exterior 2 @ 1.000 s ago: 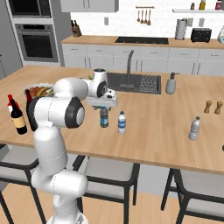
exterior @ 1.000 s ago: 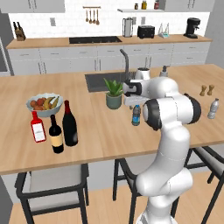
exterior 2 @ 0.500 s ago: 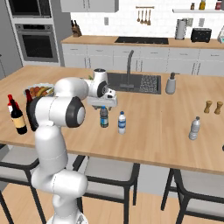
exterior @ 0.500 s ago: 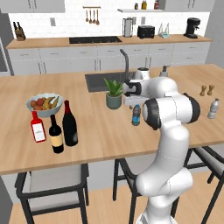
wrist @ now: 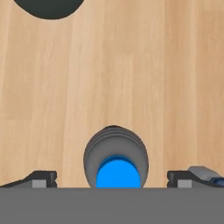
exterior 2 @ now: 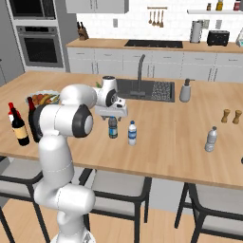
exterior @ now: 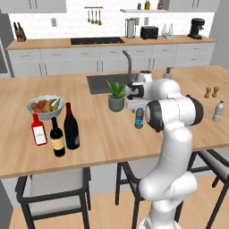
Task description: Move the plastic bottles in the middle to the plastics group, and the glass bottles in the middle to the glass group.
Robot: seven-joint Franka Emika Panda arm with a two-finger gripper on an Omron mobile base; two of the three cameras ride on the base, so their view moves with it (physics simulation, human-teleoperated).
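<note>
the water bottle (exterior 2: 112,128) is standing upright on the island counter (exterior 2: 166,137), in front of the sink (exterior 2: 142,89). the gripper (wrist: 118,178) is hanging right over its blue cap, jaws spread wide on either side, gripping nothing. another small bottle (exterior 2: 132,133) is standing just beside it. the grey plastic bottle (exterior 2: 211,139) is sitting well apart.

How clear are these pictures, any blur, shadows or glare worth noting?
Left base view: soft and low in detail, evenly lit, no glare; the wine bottle casts no visible shadow. Right base view: same flat light, the labels on the small bottles by the gripper too blurred to read. Hand view: sharpest, the blue cap of the water bottle crisp against the wood grain, gripper fingers cut off.
</note>
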